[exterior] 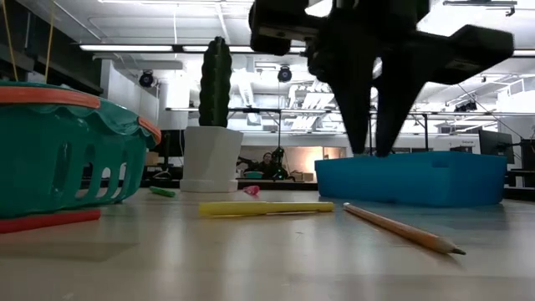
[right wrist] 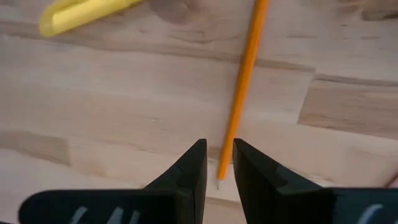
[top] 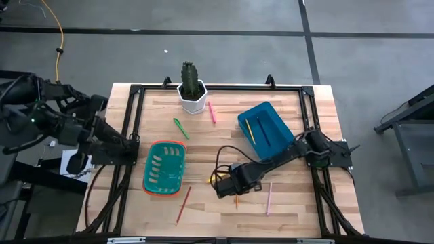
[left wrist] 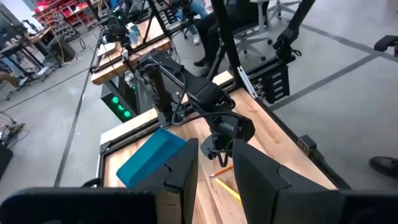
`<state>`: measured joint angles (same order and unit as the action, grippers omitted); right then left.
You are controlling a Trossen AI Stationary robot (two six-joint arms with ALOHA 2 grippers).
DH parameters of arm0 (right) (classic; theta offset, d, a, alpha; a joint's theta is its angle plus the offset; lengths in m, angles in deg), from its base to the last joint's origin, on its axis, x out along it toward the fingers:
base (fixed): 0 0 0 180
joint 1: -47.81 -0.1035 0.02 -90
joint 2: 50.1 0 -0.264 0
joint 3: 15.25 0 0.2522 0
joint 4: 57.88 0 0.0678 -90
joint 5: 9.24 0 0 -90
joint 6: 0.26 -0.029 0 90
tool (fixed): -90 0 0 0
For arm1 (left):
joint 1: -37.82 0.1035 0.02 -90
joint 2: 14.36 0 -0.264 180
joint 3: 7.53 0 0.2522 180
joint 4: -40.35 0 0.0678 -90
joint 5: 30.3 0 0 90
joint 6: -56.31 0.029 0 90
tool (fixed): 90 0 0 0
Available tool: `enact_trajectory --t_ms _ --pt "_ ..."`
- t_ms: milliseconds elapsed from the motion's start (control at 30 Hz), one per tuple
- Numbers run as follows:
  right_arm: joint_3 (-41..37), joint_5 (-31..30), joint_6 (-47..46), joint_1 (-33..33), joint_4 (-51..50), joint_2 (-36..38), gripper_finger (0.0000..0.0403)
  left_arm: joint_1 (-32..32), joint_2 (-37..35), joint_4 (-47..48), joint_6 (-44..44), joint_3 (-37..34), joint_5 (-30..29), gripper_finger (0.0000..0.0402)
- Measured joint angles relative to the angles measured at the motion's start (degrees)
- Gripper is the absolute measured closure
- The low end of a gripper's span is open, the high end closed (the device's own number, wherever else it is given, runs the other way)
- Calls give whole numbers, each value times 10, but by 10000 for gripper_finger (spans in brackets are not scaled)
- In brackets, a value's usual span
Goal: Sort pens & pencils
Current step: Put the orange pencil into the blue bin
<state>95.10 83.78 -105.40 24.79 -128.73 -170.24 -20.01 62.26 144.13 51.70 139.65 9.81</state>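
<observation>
My right end effector point(right wrist: 217, 165) is hanging low over the pale, grained wooden surface point(right wrist: 124, 106), its two dark fingers point(right wrist: 186, 168) standing narrowly apart with the pointed tip of a thin orange wooden pencil point(right wrist: 242, 81) lying in the gap between them; I am not gripping it. A thicker, smooth yellow plastic pen point(right wrist: 87, 14) is lying near that pencil's far end. The overhead view is placing this end effector point(top: 228, 184) toward the near middle, with a pale salmon pencil point(top: 268, 198) just to its right and a reddish pencil point(top: 183, 205) to its left. A teal slotted plastic basket point(top: 165, 167) with an orange rim is sitting left of centre, a blue rectangular plastic bin point(top: 266, 129) holding thin sticks is sitting right of centre. Near a white faceted pot with a green cactus point(top: 192, 88) a green pen point(top: 180, 127) and a hot pink pen point(top: 211, 112) are lying. The low view and the left wrist view are showing the room behind. My left end effector point(left wrist: 214, 171) is waiting off the left edge, fingers slightly apart, holding nothing.
</observation>
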Motion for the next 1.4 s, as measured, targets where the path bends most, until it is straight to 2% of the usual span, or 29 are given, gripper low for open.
enact_trajectory --t_ms 233,400,867,1400 --pt "0 -3 -7 10 -2 0 334 0 -15 0 19 0 1 314" --pt "0 -13 -24 9 -22 -3 334 0 -17 0 29 0 27 314" --pt "1 40 -27 8 21 -61 334 0 -18 0 33 0 45 314" --pt "15 29 -28 7 3 -62 334 0 -18 0 33 0 45 314"
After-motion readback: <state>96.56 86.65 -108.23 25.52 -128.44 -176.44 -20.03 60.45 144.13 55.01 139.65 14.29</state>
